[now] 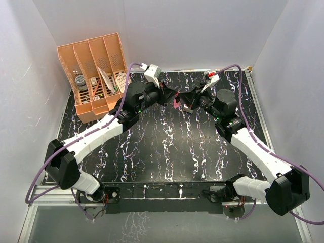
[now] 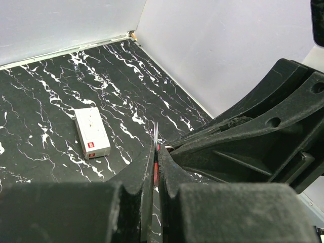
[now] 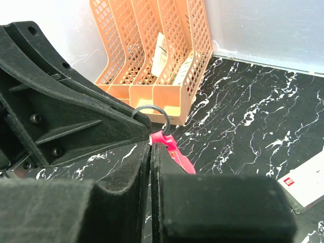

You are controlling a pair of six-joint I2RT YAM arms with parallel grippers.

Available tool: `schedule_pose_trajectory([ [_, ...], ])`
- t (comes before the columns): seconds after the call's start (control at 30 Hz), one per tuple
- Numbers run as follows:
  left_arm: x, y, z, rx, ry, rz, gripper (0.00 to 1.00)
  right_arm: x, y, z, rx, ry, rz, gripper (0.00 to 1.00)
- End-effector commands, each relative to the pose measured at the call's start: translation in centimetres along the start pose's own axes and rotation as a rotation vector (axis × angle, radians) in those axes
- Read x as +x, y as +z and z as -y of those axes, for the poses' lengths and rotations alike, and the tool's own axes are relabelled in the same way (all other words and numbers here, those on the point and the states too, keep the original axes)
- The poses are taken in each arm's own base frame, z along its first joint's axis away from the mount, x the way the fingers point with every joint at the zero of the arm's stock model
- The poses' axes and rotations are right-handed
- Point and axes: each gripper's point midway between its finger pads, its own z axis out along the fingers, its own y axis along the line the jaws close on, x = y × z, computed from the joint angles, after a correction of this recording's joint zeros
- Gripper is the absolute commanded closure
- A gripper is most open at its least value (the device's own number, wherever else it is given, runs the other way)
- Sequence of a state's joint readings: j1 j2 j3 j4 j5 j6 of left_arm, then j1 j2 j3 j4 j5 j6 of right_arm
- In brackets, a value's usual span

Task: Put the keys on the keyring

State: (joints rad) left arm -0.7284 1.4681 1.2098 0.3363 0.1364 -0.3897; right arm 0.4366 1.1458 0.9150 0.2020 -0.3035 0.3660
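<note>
Arms stretched inward, meeting; left claw (image 1: 171,95) and right claw (image 1: 185,99) both pinch the keyring (image 3: 177,152).

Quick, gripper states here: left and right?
Left gripper: closed on the keyring, at its ring end.
Right gripper: closed, apparently pinching the keyring's pink strap.

Orange mesh rack (image 3: 152,95); white box (image 2: 92,132) on marbled tabletop (image 2: 45,91).

Right gripper (image 3: 151,145) closed on pink keyring (image 3: 177,154), ring uppermost, orange rack (image 3: 152,96) behind
</note>
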Motion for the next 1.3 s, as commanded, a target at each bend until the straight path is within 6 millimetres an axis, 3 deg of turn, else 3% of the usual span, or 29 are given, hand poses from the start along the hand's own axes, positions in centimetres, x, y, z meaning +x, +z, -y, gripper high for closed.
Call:
schedule_pose_trajectory([
  [0.0, -2.1, -0.4, 1.6, 0.033, 0.009, 0.026, 1.00, -4.1, -0.3, -0.7, 0.008, -0.075, 0.110, 0.98],
  [0.7, -0.7, 0.1, 2.2, 0.050, -0.026, -0.102, 1.00, -3.9, -1.6, 1.7, 0.126, -0.208, 0.134, 1.00],
  [1.27, 0.9, 1.5, 3.1, 0.063, -0.082, -0.332, 1.00, -3.0, -2.4, 2.7, 0.155, -0.305, 0.136, 1.00],
])
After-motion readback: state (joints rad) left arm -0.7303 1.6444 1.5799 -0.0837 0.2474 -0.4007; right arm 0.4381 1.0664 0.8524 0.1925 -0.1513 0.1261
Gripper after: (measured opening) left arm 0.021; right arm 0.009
